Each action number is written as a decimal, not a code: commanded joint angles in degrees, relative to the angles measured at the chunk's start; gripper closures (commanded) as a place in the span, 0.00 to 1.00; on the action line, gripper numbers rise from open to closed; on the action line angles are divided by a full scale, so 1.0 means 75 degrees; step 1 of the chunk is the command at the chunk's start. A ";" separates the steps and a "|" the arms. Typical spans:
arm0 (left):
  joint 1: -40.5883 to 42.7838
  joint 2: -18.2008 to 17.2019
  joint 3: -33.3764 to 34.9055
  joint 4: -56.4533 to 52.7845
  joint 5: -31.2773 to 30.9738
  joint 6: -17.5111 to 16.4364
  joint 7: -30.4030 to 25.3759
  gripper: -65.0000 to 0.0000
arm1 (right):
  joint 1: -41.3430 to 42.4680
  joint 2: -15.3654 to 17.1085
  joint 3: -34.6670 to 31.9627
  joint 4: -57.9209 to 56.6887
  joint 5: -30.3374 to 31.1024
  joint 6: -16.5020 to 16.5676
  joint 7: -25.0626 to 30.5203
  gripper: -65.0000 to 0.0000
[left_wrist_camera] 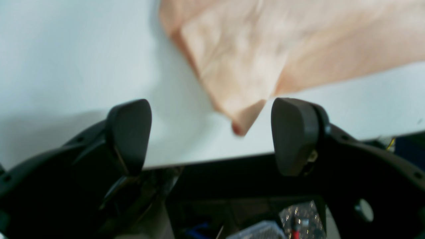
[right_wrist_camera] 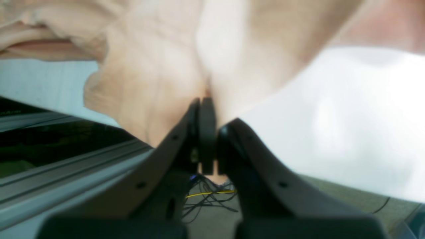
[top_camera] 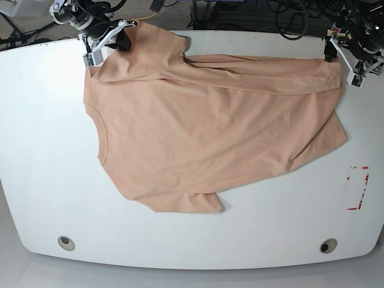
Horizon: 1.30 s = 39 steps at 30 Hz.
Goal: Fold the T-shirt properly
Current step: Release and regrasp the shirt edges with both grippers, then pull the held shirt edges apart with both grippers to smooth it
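On the white rounded surface point(top_camera: 48, 156), a plain peach short-sleeved T-shirt of thin knit fabric point(top_camera: 204, 132) is spread nearly flat, its round neck turned toward the left side of the base view and its hem toward the right. A band along the far edge is folded over onto the body. One sleeve is seen at the near edge, the other at the far left corner. The right hand point(right_wrist_camera: 206, 106), black with dark pads, is clamped on a bunch of the cloth at that far left corner, its jaws pressed together with fabric gathered between them. The left hand point(left_wrist_camera: 212, 132) is held with its two pads wide apart and nothing between them; a folded corner of the shirt lies just beyond them, near the surface's edge. A red-and-white marking point(top_camera: 357, 188) is noted on the surface at the right, apart from the shirt.
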 commanded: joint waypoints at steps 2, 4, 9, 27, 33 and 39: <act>-0.0039 -0.0119 0.0131 0.0098 -0.0027 0.0016 -0.0124 0.20 | -0.0023 0.0035 0.0032 0.0141 0.0168 0.0016 0.0106 1.00; -0.0039 -0.0119 0.0342 0.0098 -0.0027 0.0016 -0.0124 0.21 | 0.0000 0.0023 0.0032 0.0141 0.0168 0.0016 0.0106 1.00; -0.0132 -0.0096 0.0447 0.0086 -0.0015 0.0016 -0.0148 0.43 | 0.0012 0.0023 0.0032 0.0141 0.0168 0.0016 0.0106 1.00; -0.0355 -0.0073 0.0541 0.0180 0.0536 0.0016 -0.0124 1.00 | -0.0035 0.0023 0.0044 0.0165 0.0191 0.0016 0.0106 1.00; -0.0168 -0.0073 0.0154 0.0473 0.0536 0.0016 -0.0113 1.00 | -0.0175 0.0082 0.0068 0.0165 0.0672 0.0016 0.0106 1.00; -0.0250 -0.0061 -0.0408 0.0473 0.0536 0.0016 -0.0136 1.00 | -0.0258 0.0316 0.0068 0.0165 0.0953 0.0016 0.0106 1.00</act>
